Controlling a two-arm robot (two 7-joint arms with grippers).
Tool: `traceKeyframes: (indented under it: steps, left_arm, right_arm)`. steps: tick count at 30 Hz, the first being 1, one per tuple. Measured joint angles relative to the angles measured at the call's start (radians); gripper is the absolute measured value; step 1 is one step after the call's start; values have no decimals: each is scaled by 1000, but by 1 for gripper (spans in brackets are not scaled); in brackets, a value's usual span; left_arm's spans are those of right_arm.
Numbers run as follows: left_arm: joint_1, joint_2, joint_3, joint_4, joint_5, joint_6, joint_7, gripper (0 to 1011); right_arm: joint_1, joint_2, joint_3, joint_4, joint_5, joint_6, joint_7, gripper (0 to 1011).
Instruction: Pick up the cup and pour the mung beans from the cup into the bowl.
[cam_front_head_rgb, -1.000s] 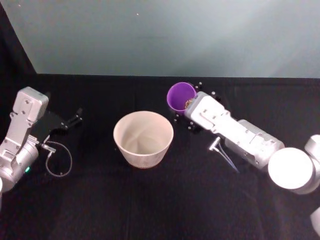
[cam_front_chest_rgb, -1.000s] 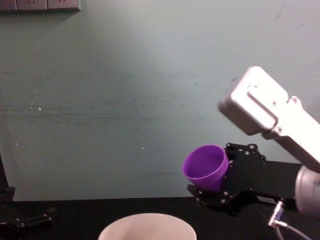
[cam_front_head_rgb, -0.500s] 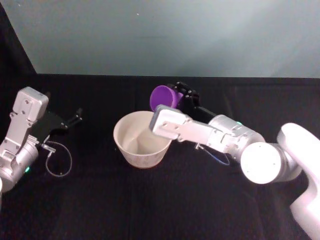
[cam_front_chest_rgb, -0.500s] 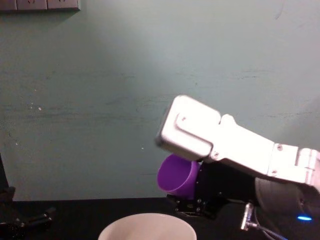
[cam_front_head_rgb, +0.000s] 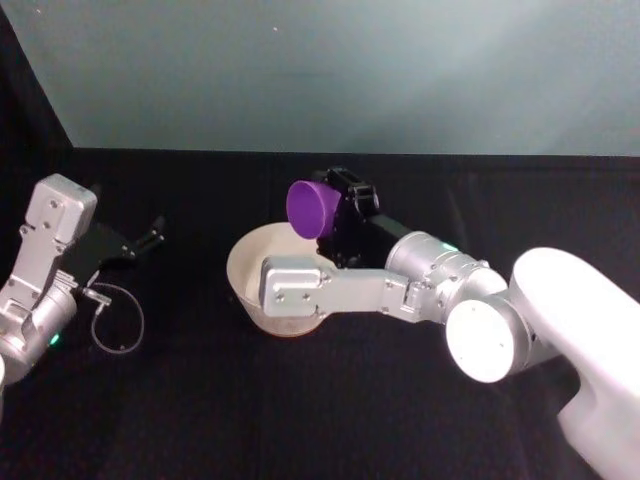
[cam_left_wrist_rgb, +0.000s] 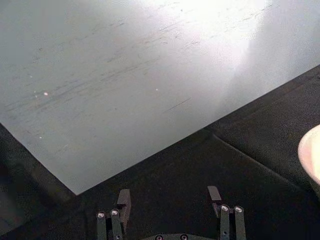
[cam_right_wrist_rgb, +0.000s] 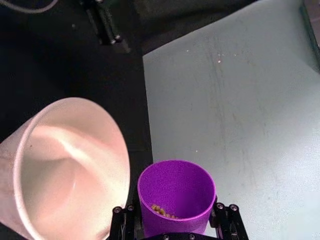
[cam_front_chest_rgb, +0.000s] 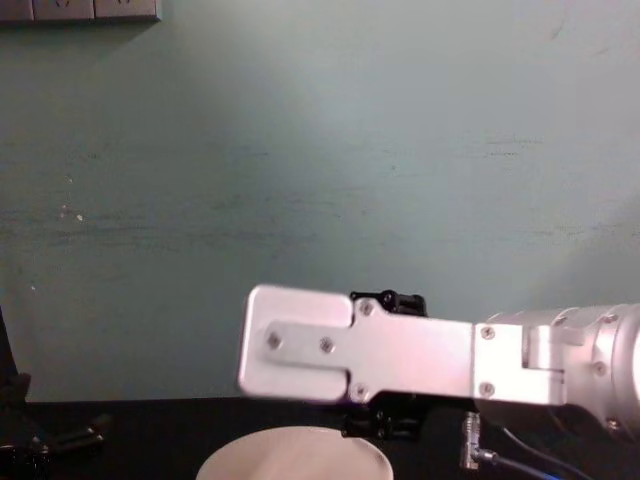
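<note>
The purple cup (cam_front_head_rgb: 308, 207) hangs tipped on its side above the far rim of the white bowl (cam_front_head_rgb: 246, 268), with my right gripper (cam_front_head_rgb: 335, 208) shut on it. In the right wrist view the cup (cam_right_wrist_rgb: 176, 189) sits between the black fingers (cam_right_wrist_rgb: 224, 218), a few mung beans (cam_right_wrist_rgb: 163, 212) lie against its lower wall, and the bowl (cam_right_wrist_rgb: 60, 165) gapes beside it with nothing visible inside. The right arm crosses above the bowl (cam_front_chest_rgb: 290, 457) in the chest view. My left gripper (cam_front_head_rgb: 143, 240) rests open at the left of the table, its fingers (cam_left_wrist_rgb: 123, 199) spread apart.
Black cloth covers the table (cam_front_head_rgb: 200, 400), and a teal wall (cam_front_head_rgb: 350, 70) rises behind it. A thin cable loop (cam_front_head_rgb: 120, 325) lies beside the left arm. The right forearm (cam_front_head_rgb: 400, 290) stretches across the middle of the table, over the bowl's front.
The right arm has swung left, carrying the cup from behind the bowl's right side to above its far rim and tipping it over. The left arm has not moved.
</note>
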Motion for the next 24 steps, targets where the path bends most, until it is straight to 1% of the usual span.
traceKeyframes:
  steps: [1, 2, 6, 8, 14, 17, 18, 21, 24]
  left_arm:
    - [0, 0, 0, 0, 0, 0, 0, 1000]
    - [0, 0, 0, 0, 0, 0, 0, 1000]
    - [0, 0, 0, 0, 0, 0, 0, 1000]
    - [0, 0, 0, 0, 0, 0, 0, 1000]
    - [0, 0, 0, 0, 0, 0, 0, 1000]
    - [0, 0, 0, 0, 0, 0, 0, 1000]
    - [0, 0, 0, 0, 0, 0, 0, 1000]
    - [0, 0, 0, 0, 0, 0, 0, 1000]
    - [0, 0, 0, 0, 0, 0, 0, 1000]
  right_arm:
    - [2, 0, -5, -1, -12, 2, 2, 731]
    - [6, 1, -18, -1, -38, 7, 4, 731]
    - [15, 1, -41, -2, -96, 17, 13, 731]
    - [15, -1, -46, -2, -116, 19, 15, 731]
    - [15, -6, -54, 6, -155, 20, 16, 731]
    - [16, -8, -62, 9, -183, 20, 16, 731]
    - [17, -8, -68, 9, -200, 20, 15, 731]
    - [19, -9, -75, 9, -221, 19, 15, 731]
    - [23, -9, -89, 9, -263, 18, 19, 731]
